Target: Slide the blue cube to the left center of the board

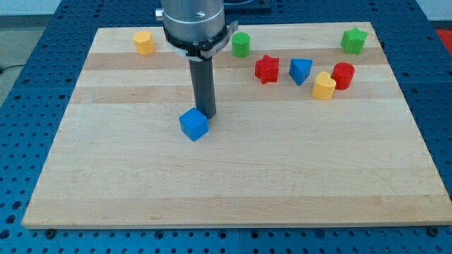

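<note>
The blue cube (193, 125) sits on the wooden board (233, 183), a little left of the board's middle. My tip (207, 115) stands just to the right of and slightly above the cube in the view, touching or nearly touching its upper right corner. The rod rises from there to the arm's grey body at the view's top.
A yellow block (144, 42) lies at the top left. A green cylinder (241, 44) lies right of the arm. A red star (267, 69), a blue triangular block (300, 70), a yellow block (324, 86), a red block (343, 75) and a green star (354, 40) lie at the top right.
</note>
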Robot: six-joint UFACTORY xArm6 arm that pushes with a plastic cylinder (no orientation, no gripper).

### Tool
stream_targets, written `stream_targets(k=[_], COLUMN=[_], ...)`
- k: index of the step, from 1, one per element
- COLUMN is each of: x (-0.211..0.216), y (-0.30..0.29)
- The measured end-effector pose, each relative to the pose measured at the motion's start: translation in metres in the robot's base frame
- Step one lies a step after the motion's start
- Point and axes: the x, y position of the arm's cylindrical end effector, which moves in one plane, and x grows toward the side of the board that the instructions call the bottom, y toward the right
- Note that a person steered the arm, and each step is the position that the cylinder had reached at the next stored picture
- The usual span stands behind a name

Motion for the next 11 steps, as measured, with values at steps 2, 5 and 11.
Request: stream_targets(k=[2, 5, 11], x=[0.053, 0.029, -0.046], y=[0.039, -0.091, -0.11])
